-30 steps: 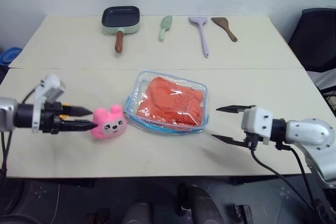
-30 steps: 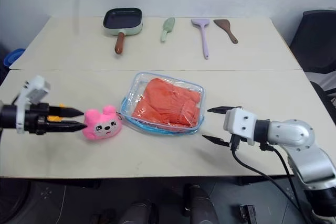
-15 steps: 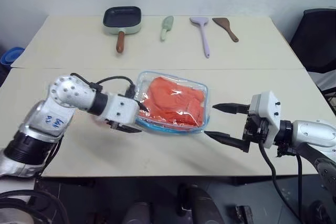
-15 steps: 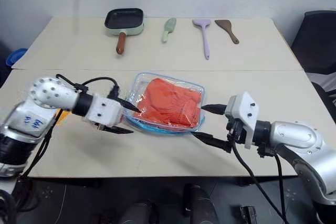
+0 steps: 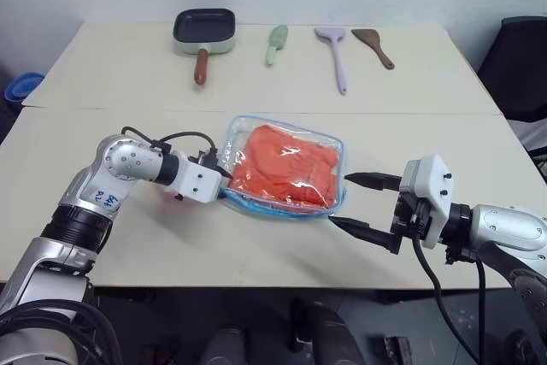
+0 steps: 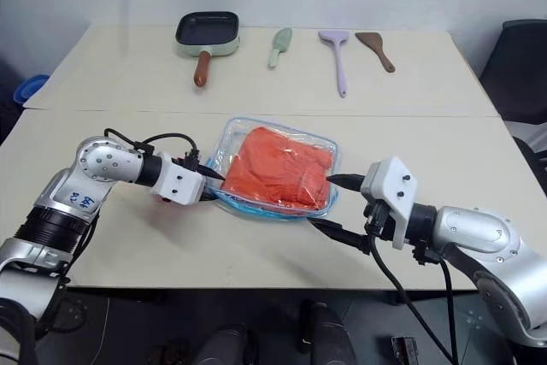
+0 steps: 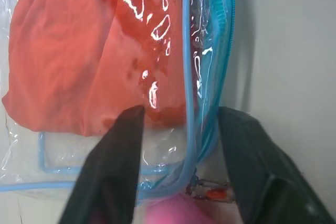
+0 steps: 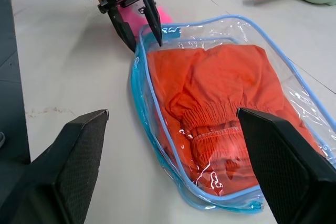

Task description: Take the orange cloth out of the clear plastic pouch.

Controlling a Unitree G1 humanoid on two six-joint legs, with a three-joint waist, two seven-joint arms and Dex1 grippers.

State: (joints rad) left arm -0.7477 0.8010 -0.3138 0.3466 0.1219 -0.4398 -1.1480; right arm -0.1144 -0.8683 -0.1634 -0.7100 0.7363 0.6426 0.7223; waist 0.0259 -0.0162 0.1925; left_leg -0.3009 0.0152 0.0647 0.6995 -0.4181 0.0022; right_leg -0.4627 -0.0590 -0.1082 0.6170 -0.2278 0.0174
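From the head cameras, the clear plastic pouch [image 5: 285, 168] lies flat near the middle of the front table [image 5: 256, 245], with the orange cloth [image 5: 286, 167] still wholly inside it. The left gripper [image 5: 218, 187] sits at the pouch's left end, its fingers straddling the blue-trimmed rim. The right gripper [image 5: 363, 204] waits just beside the pouch's right end, spread wide and empty. The pouch's long axis runs roughly from one gripper to the other, so each arm has one end within reach. A frying pan [image 5: 202, 33] and three utensils lie well apart on the far table.

In the left wrist view, the two black fingers [image 7: 113, 169] stand either side of the light blue edge and zipper, with clear plastic and a corner of the cloth between them. They look partly closed; whether they already pinch the rim cannot be told. A pink plush toy [image 7: 173, 212] shows just beneath them.

In the right wrist view, the right gripper's fingers [image 8: 68, 161] are far apart, holding nothing, and point along the pouch toward the left gripper at its far end. Judging from this, the left arm is placed to pin the pouch's end while the right reaches in for the cloth.
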